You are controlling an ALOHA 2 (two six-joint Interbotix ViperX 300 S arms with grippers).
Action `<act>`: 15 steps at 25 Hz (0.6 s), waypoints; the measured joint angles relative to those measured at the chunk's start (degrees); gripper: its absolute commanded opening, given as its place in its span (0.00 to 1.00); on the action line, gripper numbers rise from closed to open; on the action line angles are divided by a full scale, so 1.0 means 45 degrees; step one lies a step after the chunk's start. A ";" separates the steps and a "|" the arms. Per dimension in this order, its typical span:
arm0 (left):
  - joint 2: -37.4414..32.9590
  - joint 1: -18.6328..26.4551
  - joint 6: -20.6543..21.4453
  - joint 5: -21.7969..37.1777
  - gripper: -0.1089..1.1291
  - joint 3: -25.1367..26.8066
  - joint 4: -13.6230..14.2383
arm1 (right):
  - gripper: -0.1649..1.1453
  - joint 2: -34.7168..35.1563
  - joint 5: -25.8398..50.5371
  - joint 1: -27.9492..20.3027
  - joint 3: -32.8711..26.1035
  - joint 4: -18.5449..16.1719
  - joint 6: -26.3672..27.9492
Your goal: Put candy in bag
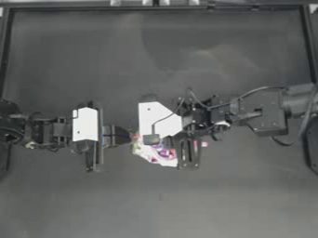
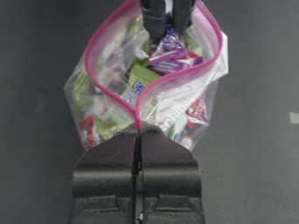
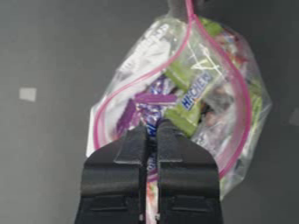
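The bag (image 2: pixel 99 100) is a clear zip bag with a pink strip at its mouth, held up with the mouth wide open and colourful sweets inside. My left gripper (image 2: pixel 139 131) is shut on the pink strip at one end of the mouth. My right gripper (image 3: pixel 151 127) reaches into the mouth from the opposite side, shut on the candy (image 3: pixel 152 117), a small white and purple wrapped piece. In the left wrist view that candy (image 2: pixel 169 44) hangs below the right fingers (image 2: pixel 154 19), inside the opening. From above, the bag (image 1: pixel 155 155) sits between the left gripper (image 1: pixel 124 136) and right gripper (image 1: pixel 151 139).
The dark table (image 1: pixel 155 60) spreads all around the bag, with a raised rim (image 1: pixel 155 8) along the far side. A small pale mark (image 3: pixel 27 93) lies on the table surface.
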 measured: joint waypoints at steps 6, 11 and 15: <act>0.0000 -0.0059 0.0000 -0.0020 0.12 0.0020 -0.0020 | 0.49 0.0273 -0.0078 -0.0078 0.0000 -0.0039 -0.0039; -0.0020 -0.0078 0.0020 -0.0020 0.12 0.0020 -0.0020 | 0.57 0.0293 -0.0078 -0.0234 -0.0039 -0.0039 0.0059; 0.0000 -0.0098 0.0020 0.0000 0.12 0.0020 0.0000 | 0.74 0.0313 -0.0098 -0.0293 -0.0137 -0.0039 -0.0020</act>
